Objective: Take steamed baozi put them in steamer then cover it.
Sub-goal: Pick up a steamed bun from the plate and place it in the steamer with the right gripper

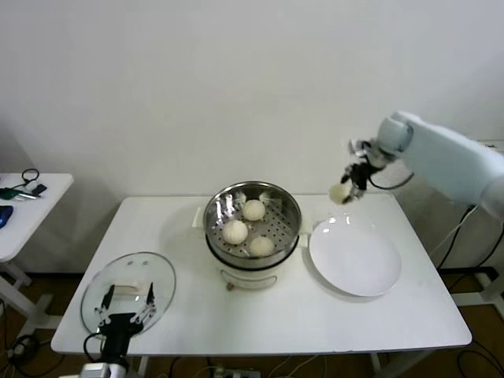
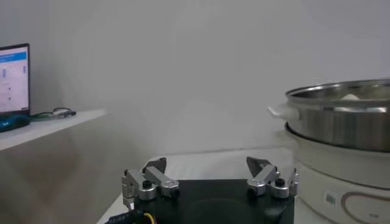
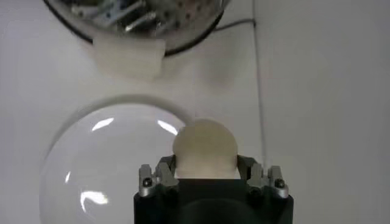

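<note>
A flat white plate (image 1: 356, 258) lay on the white surface (image 1: 315, 315). A smaller side table (image 1: 24, 213) stood well apart to its left, bearing dark small items (image 1: 24, 187). Cables (image 1: 236, 370) trailed on the floor below.

Steamer (image 1: 253, 228) mid-table (image 1: 276, 323), toward back edge; three baozi (image 1: 235, 231) in it. Plate (image 1: 354, 256) just right of steamer. Cover (image 1: 128, 292) at front-left corner. Fourth baozi (image 1: 339, 193) held above plate's back rim.
</note>
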{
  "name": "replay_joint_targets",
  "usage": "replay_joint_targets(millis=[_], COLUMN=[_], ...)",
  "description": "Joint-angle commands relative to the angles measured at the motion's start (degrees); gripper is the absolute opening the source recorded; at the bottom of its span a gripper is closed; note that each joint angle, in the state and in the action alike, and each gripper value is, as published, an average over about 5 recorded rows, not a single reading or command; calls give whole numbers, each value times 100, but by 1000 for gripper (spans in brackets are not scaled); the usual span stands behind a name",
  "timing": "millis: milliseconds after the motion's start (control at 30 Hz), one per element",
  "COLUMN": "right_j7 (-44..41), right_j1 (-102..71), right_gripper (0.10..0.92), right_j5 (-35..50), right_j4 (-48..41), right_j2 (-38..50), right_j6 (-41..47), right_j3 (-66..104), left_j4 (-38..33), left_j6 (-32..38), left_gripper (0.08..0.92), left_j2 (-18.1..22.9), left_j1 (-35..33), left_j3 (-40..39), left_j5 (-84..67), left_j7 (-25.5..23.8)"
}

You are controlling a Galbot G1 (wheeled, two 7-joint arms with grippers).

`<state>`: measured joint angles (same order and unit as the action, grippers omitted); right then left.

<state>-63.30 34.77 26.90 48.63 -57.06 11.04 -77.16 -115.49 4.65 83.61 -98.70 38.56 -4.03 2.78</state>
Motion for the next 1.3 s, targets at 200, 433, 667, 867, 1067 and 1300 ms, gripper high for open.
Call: replay_joint_targets(millis=[200, 433, 667, 867, 1067, 1300], right_j7=[575, 836, 1010, 1092, 1078, 1036], right_j1=[1417, 1290, 937, 586, 295, 157], right_gripper=[662, 662, 662, 665, 670, 670], right_j5=[2349, 2568, 2460, 2291, 2207, 2085], right_j4=[1216, 1539, 1571, 1291, 994, 855], right_j2=[-810, -1152, -1288, -1346, -1483, -1524], right_j6=[752, 850, 881, 864, 842, 811], right_j3=[-1432, -1812, -2028, -1997, -1916, -1925], left_j4=[-25, -11, 22, 113, 211, 286], left_j6=[24, 42, 60, 64, 54, 45], left_gripper=[823, 823, 823, 823, 823, 823], left_j2=[-146, -139, -155, -164, -195, -231], left_j1=[17, -1, 6, 80, 162, 230], left_j3=[-172, -174, -145, -138, -123, -81], left_j5=[20, -19, -81, -105, -137, -205], left_j7=[-17, -20, -20, -20, -19, -17])
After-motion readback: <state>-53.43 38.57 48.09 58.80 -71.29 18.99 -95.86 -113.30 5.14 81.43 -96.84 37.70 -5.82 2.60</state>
